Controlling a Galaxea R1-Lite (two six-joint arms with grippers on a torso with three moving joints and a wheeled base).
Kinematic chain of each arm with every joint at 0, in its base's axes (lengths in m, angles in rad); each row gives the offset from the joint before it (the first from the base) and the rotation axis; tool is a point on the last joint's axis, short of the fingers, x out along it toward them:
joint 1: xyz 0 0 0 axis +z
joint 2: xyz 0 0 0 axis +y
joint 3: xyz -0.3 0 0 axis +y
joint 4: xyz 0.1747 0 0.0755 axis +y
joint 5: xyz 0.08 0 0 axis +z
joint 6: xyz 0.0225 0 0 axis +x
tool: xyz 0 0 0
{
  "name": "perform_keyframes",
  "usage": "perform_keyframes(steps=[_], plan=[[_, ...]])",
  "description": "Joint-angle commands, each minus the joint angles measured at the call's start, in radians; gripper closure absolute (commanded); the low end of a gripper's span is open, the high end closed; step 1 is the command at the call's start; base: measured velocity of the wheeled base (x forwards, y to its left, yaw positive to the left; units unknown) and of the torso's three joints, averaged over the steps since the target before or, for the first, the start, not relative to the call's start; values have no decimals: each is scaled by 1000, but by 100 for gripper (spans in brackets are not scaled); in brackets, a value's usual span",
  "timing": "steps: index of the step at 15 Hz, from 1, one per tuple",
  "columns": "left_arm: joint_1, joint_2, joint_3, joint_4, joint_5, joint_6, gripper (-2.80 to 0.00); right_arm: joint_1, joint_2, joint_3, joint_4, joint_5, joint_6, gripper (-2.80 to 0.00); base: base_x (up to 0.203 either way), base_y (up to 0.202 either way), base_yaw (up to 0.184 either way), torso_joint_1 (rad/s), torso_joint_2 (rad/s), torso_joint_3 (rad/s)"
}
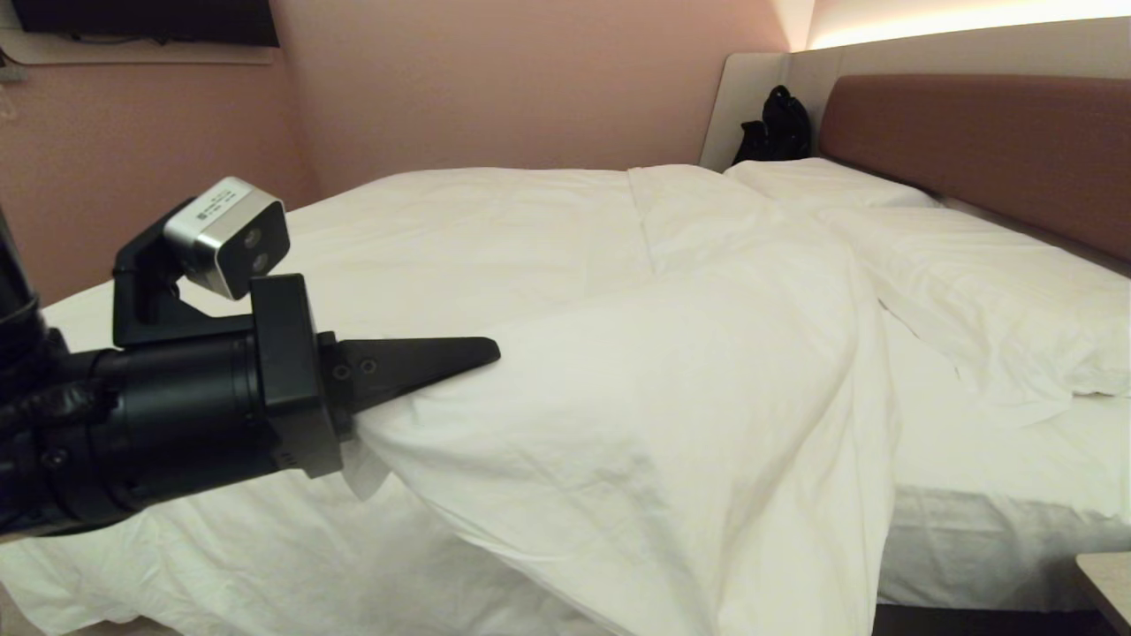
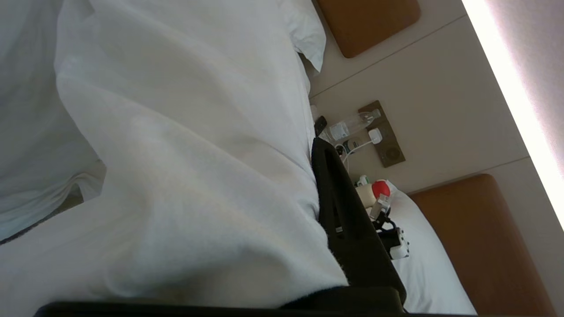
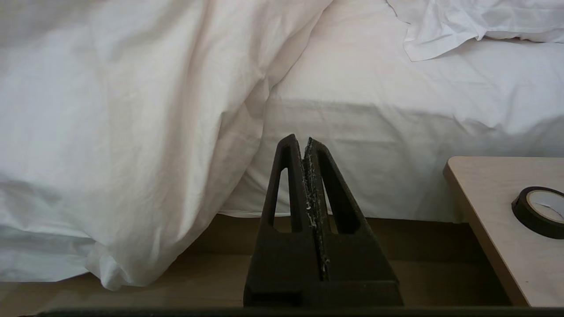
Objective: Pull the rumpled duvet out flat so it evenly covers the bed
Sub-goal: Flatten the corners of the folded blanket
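The thick white duvet [image 1: 636, 424] lies rumpled over the bed [image 1: 990, 459], and one fold hangs over the near side. My left gripper [image 1: 482, 358] is held above the bed's near left part and is shut on a bunched edge of the duvet, which rises from it in a taut ridge. In the left wrist view one black finger [image 2: 348, 220] presses against the duvet [image 2: 176, 176], while the other is hidden under the cloth. My right gripper [image 3: 304, 143] hangs low beside the mattress, shut and holding nothing. The duvet's hanging fold [image 3: 132, 132] is to one side of it.
Two white pillows [image 1: 998, 291] [image 1: 822, 181] lie by the reddish-brown headboard [image 1: 972, 141], with a black bag [image 1: 778, 128] in the corner. A light wooden bedside table [image 3: 493, 211] bears a roll of black tape [image 3: 539, 211]. A water bottle [image 2: 352, 125] stands by the wall panel.
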Motion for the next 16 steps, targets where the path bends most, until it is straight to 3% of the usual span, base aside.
perform_keyframes(steps=[1,16], plan=[[-6,-7,-4,-3,-3,-5,0,0,1,0,1,0,-4,0,0,0,0,0,0,0],[-6,17,-8,-4,-3,-7,0,0,1,0,1,1,8,0,0,0,0,0,0,0]])
